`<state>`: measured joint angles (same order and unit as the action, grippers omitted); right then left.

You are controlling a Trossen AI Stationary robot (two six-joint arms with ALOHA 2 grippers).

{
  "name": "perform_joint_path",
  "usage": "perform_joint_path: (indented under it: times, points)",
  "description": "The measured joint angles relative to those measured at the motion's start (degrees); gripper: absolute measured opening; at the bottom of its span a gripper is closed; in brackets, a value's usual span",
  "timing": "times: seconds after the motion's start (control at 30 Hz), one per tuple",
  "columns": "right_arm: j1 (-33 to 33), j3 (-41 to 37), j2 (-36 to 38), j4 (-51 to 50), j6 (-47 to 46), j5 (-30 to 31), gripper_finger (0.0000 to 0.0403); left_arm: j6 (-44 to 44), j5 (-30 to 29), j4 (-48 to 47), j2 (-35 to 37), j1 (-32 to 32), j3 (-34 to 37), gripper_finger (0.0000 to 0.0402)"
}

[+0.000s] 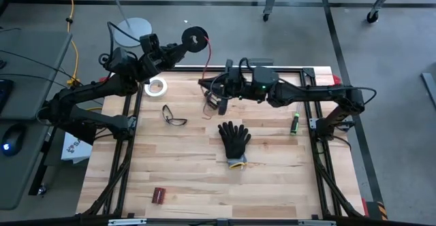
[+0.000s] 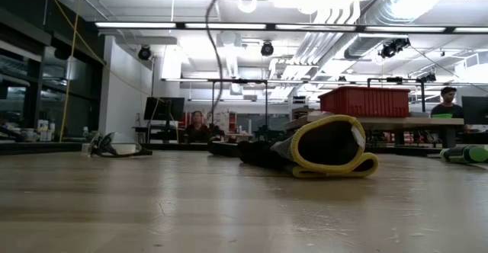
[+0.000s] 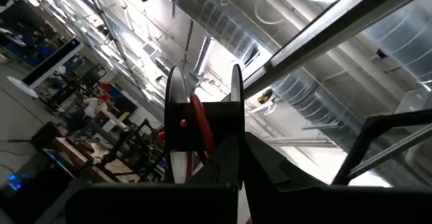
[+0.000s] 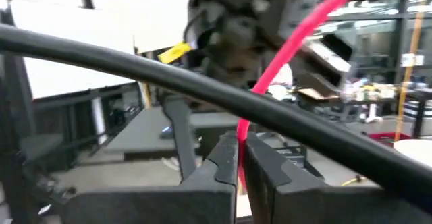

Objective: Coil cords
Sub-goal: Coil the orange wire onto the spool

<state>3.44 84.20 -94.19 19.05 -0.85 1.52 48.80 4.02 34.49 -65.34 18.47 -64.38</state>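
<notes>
While our right tool (image 4: 237,158) pinches the red cord (image 4: 297,45) and our left tool (image 3: 233,183) apparently clamps the spool (image 1: 196,38), slack could slip off its flange.

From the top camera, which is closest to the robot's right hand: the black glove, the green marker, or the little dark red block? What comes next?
Measured from the right hand, which is shut on the red cord:
1. Black glove: nearest, mid-table, just toward the front.
2. Green marker: next, out on the right side.
3. Dark red block: farthest, by the front-left edge.
</notes>
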Motion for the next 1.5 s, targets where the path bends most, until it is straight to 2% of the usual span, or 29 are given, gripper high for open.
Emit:
perform_joint_path:
  times: [0.27, 0.4, 0.5, 0.63, 0.97, 1.33, 1.5]
  points:
    - [-2.08, 15.02, -7.85, -13.1, 6.06, -3.17, 0.0001, 1.06, -2.05, 0.13, -0.02, 1.43, 0.02, 0.0]
    - [-1.15, 19.63, -10.77, -15.76, 7.35, -5.26, 0.0001, 8.53, -1.62, 0.21, 0.0, 0.61, 0.02, 0.0]
    - [0.09, 21.83, -12.05, -16.27, 7.32, -8.16, 0.0, 17.08, 1.45, 0.55, 0.0, -0.52, 0.02, 0.0]
    - [1.15, 23.54, -12.55, -16.56, 7.35, -10.06, 0.0, 26.11, 4.62, 0.27, 0.17, -2.47, 0.02, 0.0]
    - [2.21, 25.45, -12.53, -17.78, 7.35, -12.79, 0.0, 34.58, 7.11, -1.05, 0.85, -5.36, 0.02, 0.0]
    - [2.96, 25.4, -12.53, -18.01, 8.4, -13.97, 0.0, 37.05, 9.86, -5.57, 1.92, -6.81, -0.04, 0.0]
    - [4.26, 25.4, -11.68, -17.51, 7.73, -13.96, 0.0, 35.01, 11.85, -13.48, 5.81, -7.03, -0.04, 0.0]
